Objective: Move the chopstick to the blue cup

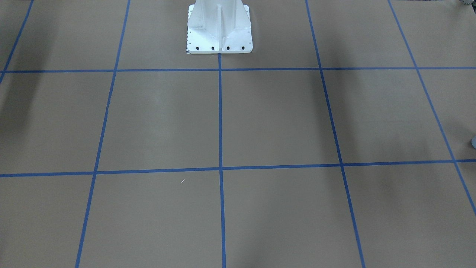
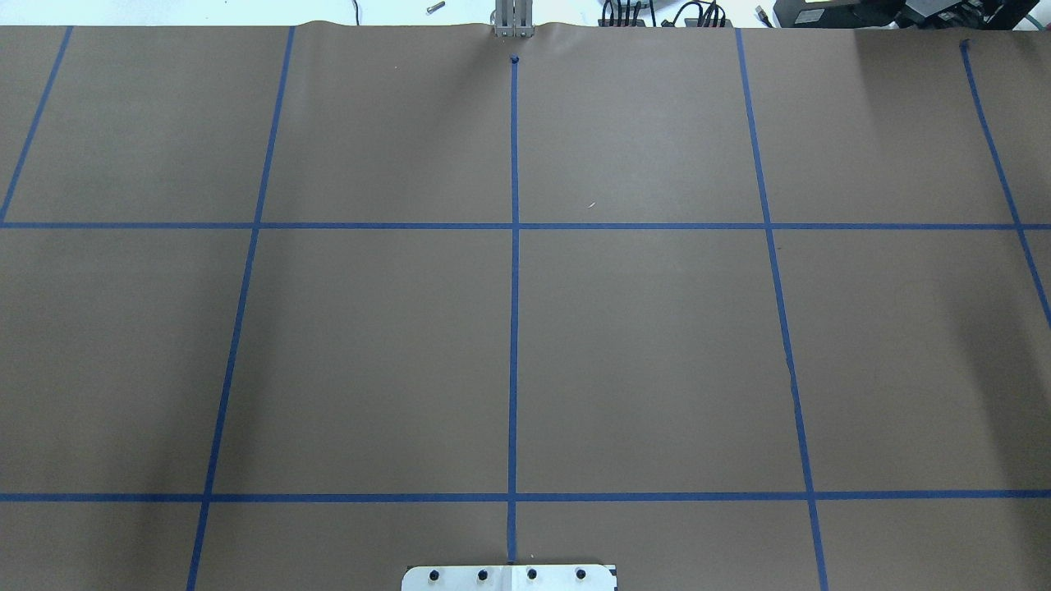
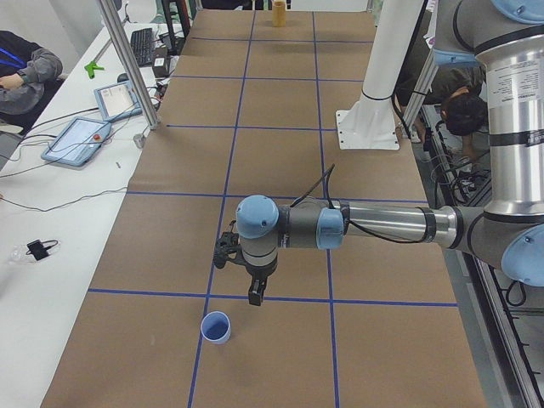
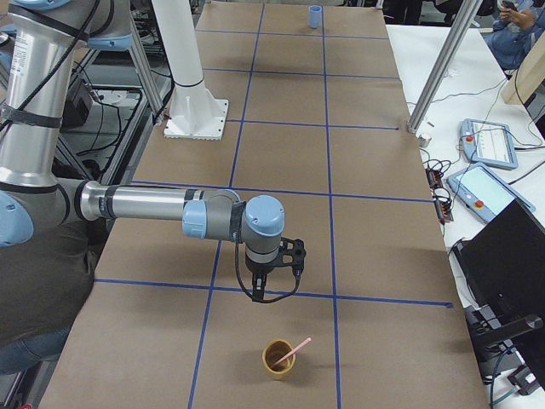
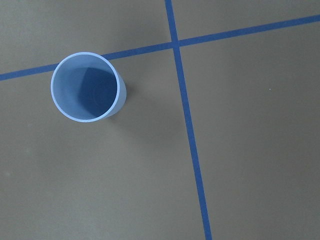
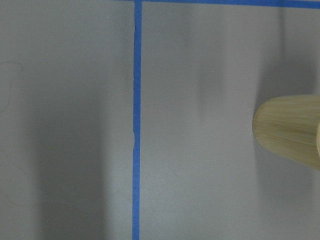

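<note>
The blue cup (image 3: 215, 327) stands upright and empty at the table's end on my left. It also shows in the left wrist view (image 5: 86, 86) and, far off, in the exterior right view (image 4: 315, 15). My left gripper (image 3: 255, 297) hangs above the table a little beside the cup; I cannot tell if it is open or shut. The pink chopstick (image 4: 298, 348) leans in a tan wooden cup (image 4: 278, 358) at the opposite end. My right gripper (image 4: 258, 295) hangs just short of that cup; I cannot tell its state. The tan cup's side shows in the right wrist view (image 6: 290, 131).
The white robot pedestal (image 1: 219, 37) stands at the table's middle edge. Blue tape lines grid the brown table (image 2: 657, 328). Tablets (image 3: 81, 136) and cables lie on the white side bench, with an aluminium post (image 4: 434, 77) and seated operators (image 3: 21, 68) nearby.
</note>
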`<state>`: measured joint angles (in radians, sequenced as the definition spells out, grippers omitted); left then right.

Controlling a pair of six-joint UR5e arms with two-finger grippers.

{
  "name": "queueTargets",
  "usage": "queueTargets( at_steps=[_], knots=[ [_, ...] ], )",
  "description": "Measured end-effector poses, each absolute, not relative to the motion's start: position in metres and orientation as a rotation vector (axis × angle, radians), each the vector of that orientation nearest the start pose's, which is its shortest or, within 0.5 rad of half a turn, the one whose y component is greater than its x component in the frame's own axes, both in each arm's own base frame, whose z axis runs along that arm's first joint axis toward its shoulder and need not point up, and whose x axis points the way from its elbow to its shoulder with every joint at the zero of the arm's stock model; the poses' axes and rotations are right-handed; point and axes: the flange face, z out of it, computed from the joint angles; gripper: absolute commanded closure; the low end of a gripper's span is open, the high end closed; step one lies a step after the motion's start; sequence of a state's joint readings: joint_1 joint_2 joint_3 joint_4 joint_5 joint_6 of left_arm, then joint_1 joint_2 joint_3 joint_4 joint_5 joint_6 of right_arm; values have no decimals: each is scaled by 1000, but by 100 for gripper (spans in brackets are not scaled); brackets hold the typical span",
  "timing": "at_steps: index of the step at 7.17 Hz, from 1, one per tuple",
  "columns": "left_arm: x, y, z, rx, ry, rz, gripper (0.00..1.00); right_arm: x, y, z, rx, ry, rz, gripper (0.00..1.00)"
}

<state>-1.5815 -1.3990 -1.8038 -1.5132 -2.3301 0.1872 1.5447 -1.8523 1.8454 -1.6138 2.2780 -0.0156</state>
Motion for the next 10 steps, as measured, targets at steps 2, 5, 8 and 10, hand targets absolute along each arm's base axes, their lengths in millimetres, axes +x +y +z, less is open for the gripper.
queueTargets(
  at_steps=[2, 5, 8, 10],
  knots=[
    [-69, -420, 626, 87, 755, 174, 1, 59, -372, 652, -46, -707, -25, 0],
    [-70, -424, 606, 130, 743, 190, 1, 59, -372, 654, -48, -706, -31, 0],
    [-72, -445, 563, 300, 728, 249, 1, 59, -405, 627, 22, -703, -47, 0],
    [-73, -472, 541, 412, 714, 283, 1, 59, -432, 597, 101, -702, -71, 0]
  ],
)
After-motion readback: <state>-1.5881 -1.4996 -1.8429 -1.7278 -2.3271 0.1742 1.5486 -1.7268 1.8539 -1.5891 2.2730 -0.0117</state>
